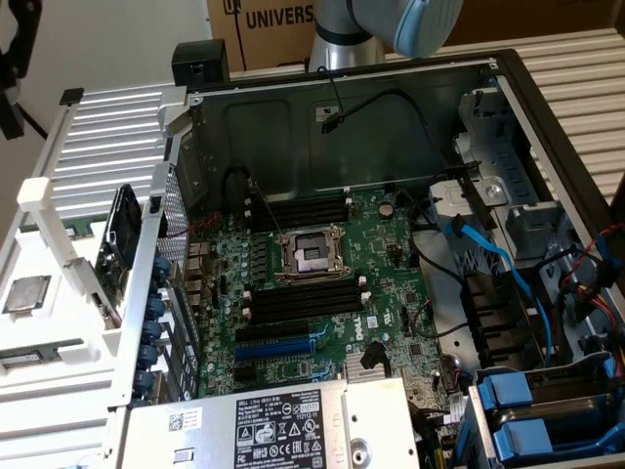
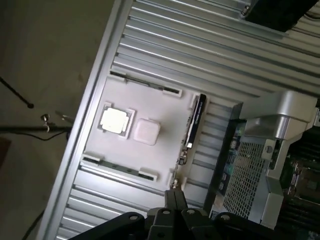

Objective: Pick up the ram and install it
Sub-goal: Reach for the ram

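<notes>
Wrist view: gripper pressed together, holding nothing, near ram on edge at white tray's side. Exterior view: cardboard box reads "UNIVERS".

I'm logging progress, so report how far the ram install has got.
Done: nothing yet; the long black memory slots on the green motherboard sit empty. In hand: the black gripper, shut, holds nothing and faces the white plastic tray, where the thin dark ram stick stands on edge at the tray's side. Left: both picking it up and seating it.
</notes>
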Robot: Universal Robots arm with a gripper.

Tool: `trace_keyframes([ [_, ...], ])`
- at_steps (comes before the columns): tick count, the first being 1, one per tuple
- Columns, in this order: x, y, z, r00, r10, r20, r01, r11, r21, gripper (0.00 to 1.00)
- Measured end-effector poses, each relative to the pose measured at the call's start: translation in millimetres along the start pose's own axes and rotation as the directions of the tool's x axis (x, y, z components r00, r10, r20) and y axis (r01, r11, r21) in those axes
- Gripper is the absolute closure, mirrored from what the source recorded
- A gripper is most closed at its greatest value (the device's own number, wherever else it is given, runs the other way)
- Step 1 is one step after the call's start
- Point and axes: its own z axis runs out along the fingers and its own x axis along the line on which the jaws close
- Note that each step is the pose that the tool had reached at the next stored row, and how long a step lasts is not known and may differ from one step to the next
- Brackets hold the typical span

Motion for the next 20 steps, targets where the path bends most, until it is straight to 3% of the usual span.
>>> trace_keyframes([
  [5, 0.6, 0.2, -0.1, 0.9941, -0.108, -0.0055, 0.108, 0.9941, -0.0004, 0.9],
  [9, 0.9, 0.2, 0.0, 0.9836, -0.18, -0.0085, 0.18, 0.9837, -0.0013, 0.9],
  [15, 1.0, 0.3, -0.1, 0.9578, -0.287, -0.0136, 0.287, 0.9579, -0.0031, 0.9],
  [20, 1.0, 0.3, 0.0, 0.9276, -0.373, -0.0174, 0.373, 0.9277, -0.005, 0.9],
])
